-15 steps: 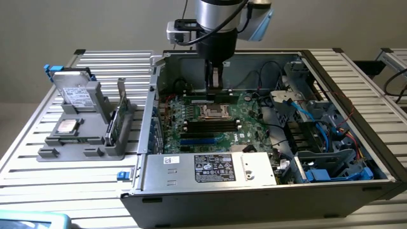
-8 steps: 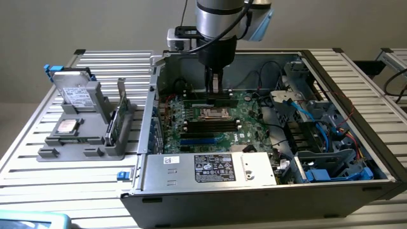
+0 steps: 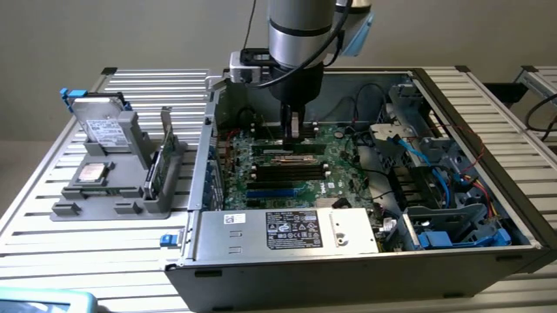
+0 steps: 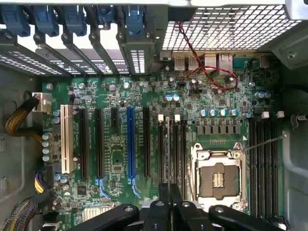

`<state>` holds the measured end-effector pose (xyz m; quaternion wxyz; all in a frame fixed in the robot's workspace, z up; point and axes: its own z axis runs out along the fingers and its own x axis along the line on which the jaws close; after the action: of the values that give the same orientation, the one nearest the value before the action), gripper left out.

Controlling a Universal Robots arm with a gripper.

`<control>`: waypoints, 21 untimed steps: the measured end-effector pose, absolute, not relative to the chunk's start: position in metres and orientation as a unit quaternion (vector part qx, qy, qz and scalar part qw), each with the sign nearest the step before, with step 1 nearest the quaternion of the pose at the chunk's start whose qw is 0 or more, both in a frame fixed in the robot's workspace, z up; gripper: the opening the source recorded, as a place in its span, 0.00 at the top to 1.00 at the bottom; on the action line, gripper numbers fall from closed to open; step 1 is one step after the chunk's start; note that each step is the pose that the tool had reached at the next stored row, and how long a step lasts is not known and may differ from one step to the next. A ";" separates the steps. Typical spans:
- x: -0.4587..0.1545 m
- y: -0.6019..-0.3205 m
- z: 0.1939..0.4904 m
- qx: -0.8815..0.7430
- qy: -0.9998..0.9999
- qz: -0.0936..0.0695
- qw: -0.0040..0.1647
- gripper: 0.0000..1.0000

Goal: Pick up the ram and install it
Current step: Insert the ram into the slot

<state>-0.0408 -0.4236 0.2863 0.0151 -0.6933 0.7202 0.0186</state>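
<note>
Evidently the step in hand is lining the stick up over its slot. The black two-fingered tool (image 3: 296, 137) hangs from the grey arm inside the open grey metal computer case (image 3: 348, 274), which sits on the slatted aluminium worktop (image 3: 104, 261). In the wrist view the tool (image 4: 169, 187) is closed down to a sliver. A thin grey edge runs out from between its fingertips, along the line of the slots. I take that edge to be the ram (image 4: 167, 154), the long narrow green memory stick seen edge-on and pinched by its upper edge. From this angle I cannot be sure of it.

The stick appears to sit above the group of long black memory slots (image 4: 178, 154), just beside the square silver processor socket (image 4: 217, 178) on the green motherboard (image 4: 115, 159). I cannot tell whether it touches a slot.

To do this well, the stick should lie truly parallel to its slot and centred between the white end clips (image 4: 160, 117). Any skew would jam one corner. The descent wants to be straight down with even pressure along the whole length, no rocking, and the clips free to close. The socket's open frame is close by, so sideways drift is best avoided.
</note>
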 end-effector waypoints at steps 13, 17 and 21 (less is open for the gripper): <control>-0.029 -0.426 0.276 -0.695 0.719 0.013 0.020 0.88; -0.029 -0.428 0.269 -0.695 0.719 0.014 0.022 0.88; -0.029 -0.428 0.269 -0.695 0.719 0.013 0.022 0.88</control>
<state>-0.0294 -0.4283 0.2685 0.0218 -0.6945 0.7190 0.0133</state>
